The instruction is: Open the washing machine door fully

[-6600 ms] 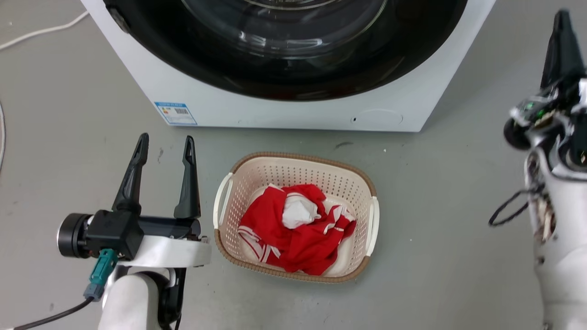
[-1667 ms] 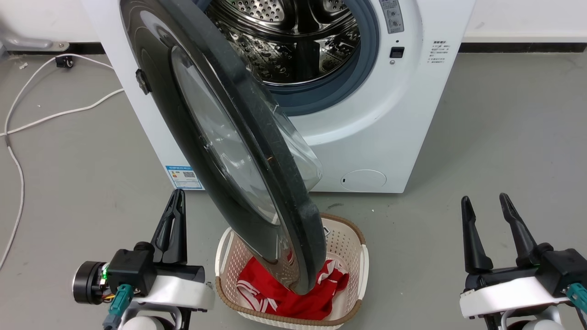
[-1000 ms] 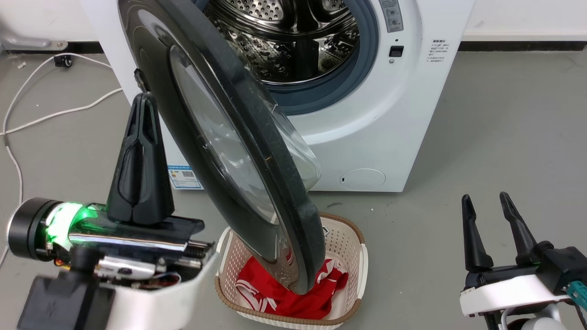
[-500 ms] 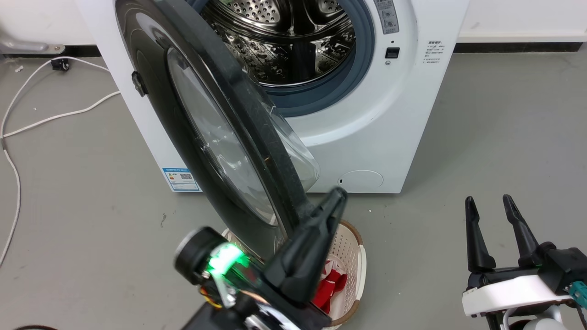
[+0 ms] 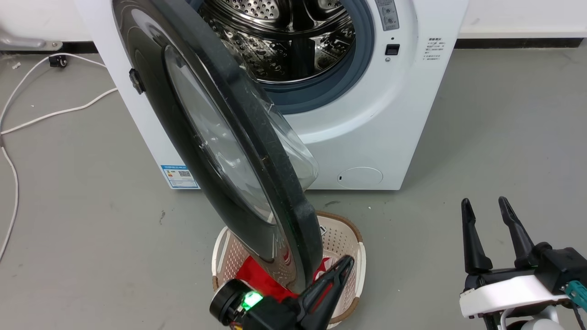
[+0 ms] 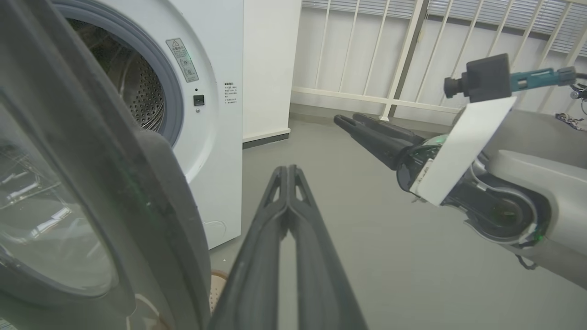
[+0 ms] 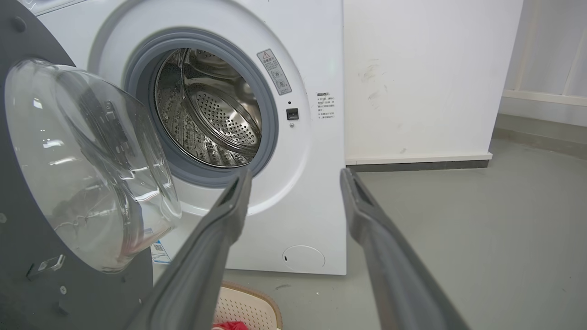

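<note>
The white washing machine [image 5: 367,119] stands at the top of the head view, its steel drum [image 5: 293,41] exposed. The washing machine door [image 5: 220,137], a glossy black disc with a clear glass bowl, stands swung out about halfway with its edge towards me. My left gripper [image 5: 347,261] is shut and empty, low beside the door's free lower edge, fingers pointing up and right. In the left wrist view the shut left gripper [image 6: 289,168] sits just right of the door [image 6: 91,192]. My right gripper [image 5: 484,201] is open, apart at the lower right. The right wrist view shows the right gripper [image 7: 296,174] facing the machine [image 7: 312,192].
A cream laundry basket [image 5: 357,256] holding red cloth [image 5: 257,275] sits on the floor under the door's free edge. White cables [image 5: 46,114] trail across the grey floor at the left. A white wall and railing [image 6: 412,55] lie right of the machine.
The door, shut 6.6 s ago, now stands half open. My left gripper, now shut, rose left of the door, then crossed to under its free edge and dropped lower. The right gripper moved aside, dropped slightly and opened.
</note>
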Robot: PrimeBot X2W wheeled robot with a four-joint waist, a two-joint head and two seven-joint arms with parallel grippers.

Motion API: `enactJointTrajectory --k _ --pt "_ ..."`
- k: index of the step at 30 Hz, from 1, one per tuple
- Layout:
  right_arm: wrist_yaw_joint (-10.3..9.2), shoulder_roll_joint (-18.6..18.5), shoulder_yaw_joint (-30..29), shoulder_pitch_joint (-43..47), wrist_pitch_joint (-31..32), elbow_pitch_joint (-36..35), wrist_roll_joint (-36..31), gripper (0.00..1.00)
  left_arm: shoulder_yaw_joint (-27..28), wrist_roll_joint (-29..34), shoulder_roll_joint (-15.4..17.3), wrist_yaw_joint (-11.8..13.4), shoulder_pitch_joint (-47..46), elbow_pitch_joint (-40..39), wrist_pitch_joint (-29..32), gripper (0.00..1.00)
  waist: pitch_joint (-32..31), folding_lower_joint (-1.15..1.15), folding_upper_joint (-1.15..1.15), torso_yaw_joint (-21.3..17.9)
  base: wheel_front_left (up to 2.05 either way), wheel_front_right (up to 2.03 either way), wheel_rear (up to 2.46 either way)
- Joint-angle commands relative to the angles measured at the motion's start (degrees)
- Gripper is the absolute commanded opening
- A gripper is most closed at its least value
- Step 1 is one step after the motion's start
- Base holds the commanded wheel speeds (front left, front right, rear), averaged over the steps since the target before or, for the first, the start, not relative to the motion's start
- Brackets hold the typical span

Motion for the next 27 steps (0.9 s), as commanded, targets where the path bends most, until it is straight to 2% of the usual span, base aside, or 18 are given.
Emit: enactJointTrajectory --k 1,14,27 --pt "-0.02 0.2 0.1 -0.6 0.1 0.0 -0.1 1.00 0.4 0.7 -0.4 0.4 -1.8 1.9 -1.1 0.00 0.3 0.00 0.00 -0.2 0.00 0.00 0.00" --pt "-0.02 0.2 1.3 -1.5 0.4 0.5 0.2 1.00 3.8 -0.8 -3.5 4.3 -9.0 13.0 -7.9 0.00 1.5 0.00 0.00 -2.4 0.00 0.00 0.00" --pt "-0.02 0.2 1.9 -1.2 0.2 1.5 1.8 1.00 6.3 -1.9 -2.8 7.4 -6.0 14.3 -9.9 0.00 1.1 0.00 0.00 -3.1 0.00 0.00 0.00"
